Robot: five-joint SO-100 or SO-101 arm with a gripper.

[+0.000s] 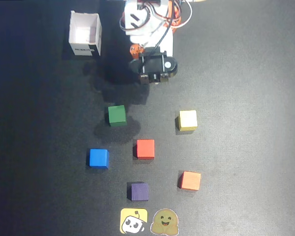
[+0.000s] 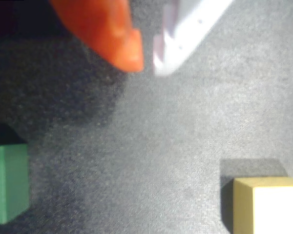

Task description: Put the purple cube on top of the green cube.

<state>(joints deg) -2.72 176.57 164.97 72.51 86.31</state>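
The purple cube [image 1: 139, 191] sits on the black mat near the front edge in the overhead view, apart from the others. The green cube [image 1: 117, 115] sits further back and to the left; it also shows at the left edge of the wrist view [image 2: 7, 183]. The purple cube is out of the wrist view. My gripper [image 1: 154, 81] is folded back near the arm's base, behind the cubes and above the mat. In the wrist view my gripper [image 2: 146, 66] has its orange and white fingertips nearly together with nothing between them.
Yellow cube [image 1: 188, 119] [image 2: 266, 204], red cube [image 1: 145, 148], blue cube [image 1: 98, 158] and orange cube [image 1: 190, 180] lie spread over the mat. An open white box [image 1: 84, 33] stands at the back left. Two stickers [image 1: 133, 221] [image 1: 165, 222] lie at the front edge.
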